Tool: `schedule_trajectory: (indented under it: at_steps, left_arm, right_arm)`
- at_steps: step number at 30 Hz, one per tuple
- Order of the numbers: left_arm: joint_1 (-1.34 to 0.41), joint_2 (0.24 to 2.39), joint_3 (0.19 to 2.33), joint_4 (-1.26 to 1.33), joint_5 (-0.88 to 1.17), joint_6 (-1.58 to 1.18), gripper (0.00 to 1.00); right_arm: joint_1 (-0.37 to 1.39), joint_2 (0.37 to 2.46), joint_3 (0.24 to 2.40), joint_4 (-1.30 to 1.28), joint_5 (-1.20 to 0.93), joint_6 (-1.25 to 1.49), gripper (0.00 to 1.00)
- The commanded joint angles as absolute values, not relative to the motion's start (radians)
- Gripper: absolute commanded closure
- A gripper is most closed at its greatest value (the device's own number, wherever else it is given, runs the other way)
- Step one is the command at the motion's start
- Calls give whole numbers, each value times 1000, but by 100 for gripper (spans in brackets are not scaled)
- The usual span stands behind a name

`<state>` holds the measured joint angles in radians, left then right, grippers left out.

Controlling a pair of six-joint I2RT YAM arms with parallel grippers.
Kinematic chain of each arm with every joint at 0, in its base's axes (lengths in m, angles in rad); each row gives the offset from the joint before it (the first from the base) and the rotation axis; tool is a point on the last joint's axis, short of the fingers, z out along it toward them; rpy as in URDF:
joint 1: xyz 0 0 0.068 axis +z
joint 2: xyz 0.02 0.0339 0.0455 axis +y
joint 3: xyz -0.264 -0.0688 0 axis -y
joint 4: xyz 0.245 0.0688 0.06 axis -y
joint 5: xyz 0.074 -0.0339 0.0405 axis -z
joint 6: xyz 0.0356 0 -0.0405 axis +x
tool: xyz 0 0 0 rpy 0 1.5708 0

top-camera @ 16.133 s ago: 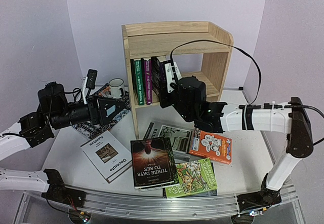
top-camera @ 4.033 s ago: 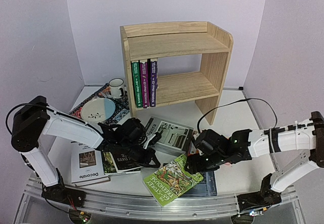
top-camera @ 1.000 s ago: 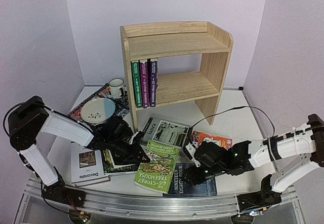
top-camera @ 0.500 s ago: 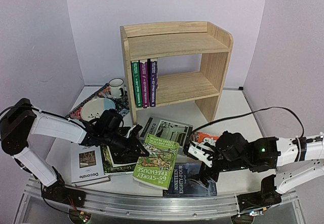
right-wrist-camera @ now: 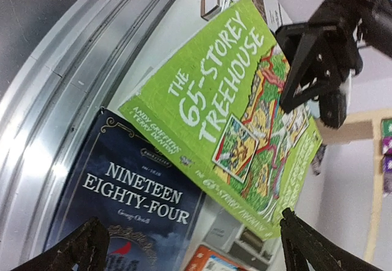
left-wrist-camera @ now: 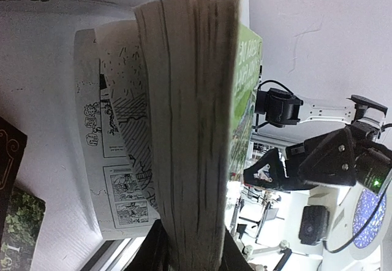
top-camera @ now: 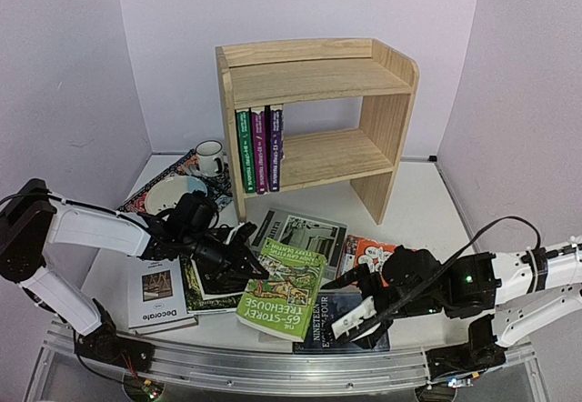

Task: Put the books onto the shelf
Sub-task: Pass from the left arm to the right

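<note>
The right tool [top-camera: 356, 318] has stayed wide open over the last second and turned slightly toward the green book. It now hangs open over Nineteen Eighty-Four [top-camera: 314, 322]. The left tool [top-camera: 240, 258] stays clenched on the long edge of the green 65-Storey Treehouse [top-camera: 284, 286], which sits tilted low over the counter [top-camera: 418, 211], well short of the shelf [top-camera: 318, 75]. The handover looks unfinished, with the right tool still approaching to take hold of the book. In the left wrist view one page splays loose outside the grip.
</note>
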<state>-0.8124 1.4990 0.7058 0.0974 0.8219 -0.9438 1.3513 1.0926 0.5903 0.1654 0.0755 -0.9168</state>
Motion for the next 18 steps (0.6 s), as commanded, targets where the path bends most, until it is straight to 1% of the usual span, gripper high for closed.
schedule_trajectory:
  at_steps: [1,6,10,14,17,18]
  left_arm:
    - [-808,1436,779,166,927,-966,100]
    - [-808,1415,787,170,937,-971,99]
    - [-810,1395,792,173,938,-973,99]
    - [-810,1390,793,175,945,-977,98]
    - [-810,1392,791,178,949,-977,98]
    - [-811,1392,791,179,950,-977,98]
  right_arm:
    - [1387,1157,604,276,175,-1185,2]
    - [1406,1230,631,315,200,-1258,2]
    - [1419,1285,629,434,237,-1290,3]
    - [1443,1338,627,550,306,-1368,11]
    - [1447,1351,617,624,298,-1402,19]
    - [1447,1353,617,635,295,-1407,23]
